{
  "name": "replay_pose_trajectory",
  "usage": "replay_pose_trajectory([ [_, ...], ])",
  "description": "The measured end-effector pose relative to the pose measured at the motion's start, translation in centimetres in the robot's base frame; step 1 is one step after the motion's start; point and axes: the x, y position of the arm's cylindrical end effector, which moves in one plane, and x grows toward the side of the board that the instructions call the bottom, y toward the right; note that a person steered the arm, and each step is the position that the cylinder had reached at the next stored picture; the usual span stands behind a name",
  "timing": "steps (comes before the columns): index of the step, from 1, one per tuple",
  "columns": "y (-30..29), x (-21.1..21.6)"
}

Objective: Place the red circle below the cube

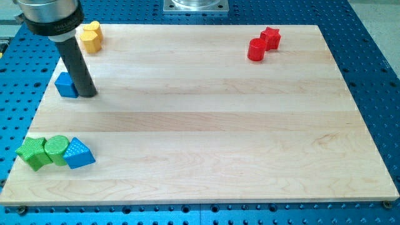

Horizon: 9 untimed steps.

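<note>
The red circle [256,50] lies near the view's top right, touching a red star [270,38] just above and right of it. The blue cube [65,85] sits at the board's left edge, partly hidden by my rod. My tip [88,95] rests on the board right against the cube's right side, far left of the red circle.
Two yellow blocks [92,37] sit at the top left, close above the rod. At the bottom left a green star [32,152], a green circle [55,149] and a blue triangle [78,154] stand in a row. The wooden board [206,125] lies on a blue perforated table.
</note>
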Motion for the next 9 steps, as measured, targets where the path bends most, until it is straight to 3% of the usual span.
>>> replay_pose_trajectory([
  [1, 3.0, -0.9],
  [3, 32.9, -4.2],
  [4, 43.3, -11.3],
  [5, 40.3, -12.7],
  [6, 29.3, -10.5],
  [7, 24.6, -7.2],
  [9, 16.4, -9.5],
])
